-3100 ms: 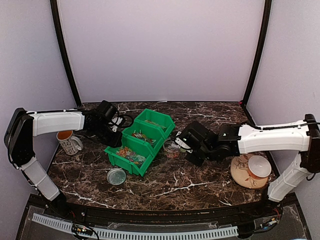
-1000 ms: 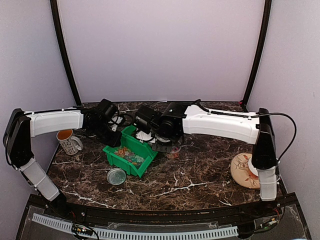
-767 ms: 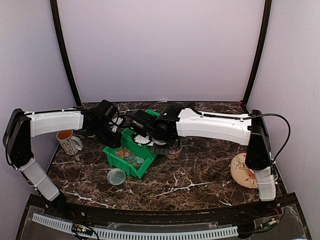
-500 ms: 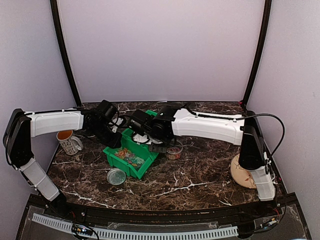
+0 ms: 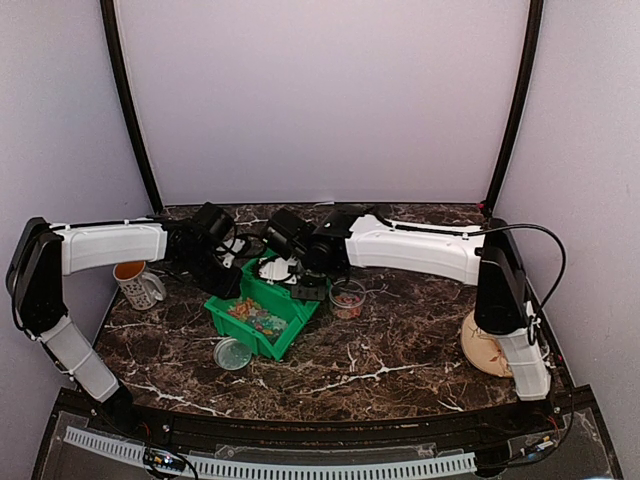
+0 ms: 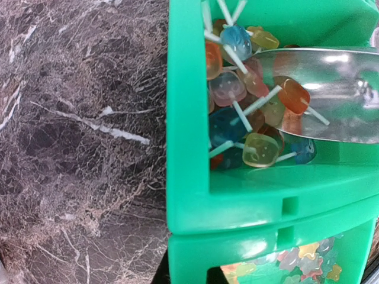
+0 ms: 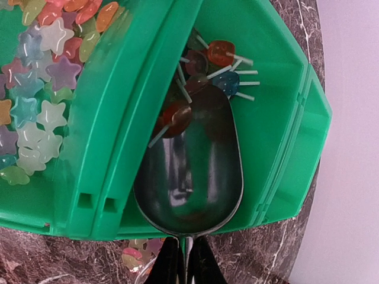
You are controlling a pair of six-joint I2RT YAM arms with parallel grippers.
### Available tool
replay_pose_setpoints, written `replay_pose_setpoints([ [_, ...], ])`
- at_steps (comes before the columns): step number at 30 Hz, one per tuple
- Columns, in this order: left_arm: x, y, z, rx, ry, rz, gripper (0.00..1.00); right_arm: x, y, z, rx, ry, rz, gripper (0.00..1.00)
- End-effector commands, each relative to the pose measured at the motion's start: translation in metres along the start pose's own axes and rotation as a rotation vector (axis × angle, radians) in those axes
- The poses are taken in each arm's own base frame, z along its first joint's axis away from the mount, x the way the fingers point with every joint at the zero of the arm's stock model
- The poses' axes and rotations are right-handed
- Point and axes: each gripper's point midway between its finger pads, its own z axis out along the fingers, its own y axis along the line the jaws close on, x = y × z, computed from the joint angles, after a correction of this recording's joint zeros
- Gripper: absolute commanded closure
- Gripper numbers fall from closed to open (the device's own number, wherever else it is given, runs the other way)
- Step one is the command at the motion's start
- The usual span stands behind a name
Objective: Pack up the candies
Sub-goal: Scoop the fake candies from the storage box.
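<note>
1. The candies (image 7: 207, 65) lay heaped on their sticks in the middle green bin (image 7: 118, 118). Star sweets (image 7: 35, 118) filled the bin beside it.
2. The candies looked light, hard and glossy, so they would likely slide, and their sticks could tangle or snag. They seemed too small to pinch one by one, so lifting them from beneath in the scoop (image 7: 189, 171) looked best.
3. The right gripper (image 7: 185, 263) was clamped on the scoop's handle. The bowl sat inside the bin with one reddish candy on its front edge.
4. The left gripper (image 5: 222, 272) sat at the bin's left side, closed. Whether it pinched the bin's wall could not be told.
5. Counted: one scoop, one small cup (image 5: 347, 298) and one loose lid (image 5: 233, 352). Roughly a dozen stick candies showed, and the stars were too many to count.
</note>
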Motion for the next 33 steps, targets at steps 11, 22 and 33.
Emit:
replay_pose_setpoints([
  [11, -0.039, -0.02, -0.032, 0.08, -0.175, 0.032, 1.0, -0.026, 0.055, 0.045, -0.253, -0.352, 0.314, 1.0],
  [22, -0.039, -0.013, -0.033, 0.046, -0.183, 0.019, 1.0, -0.01, 0.015, 0.022, -0.049, -0.492, 0.506, 1.0],
  [33, -0.04, -0.01, -0.034, 0.041, -0.187, 0.01, 1.0, -0.002, -0.002, 0.002, 0.053, -0.61, 0.568, 1.0],
])
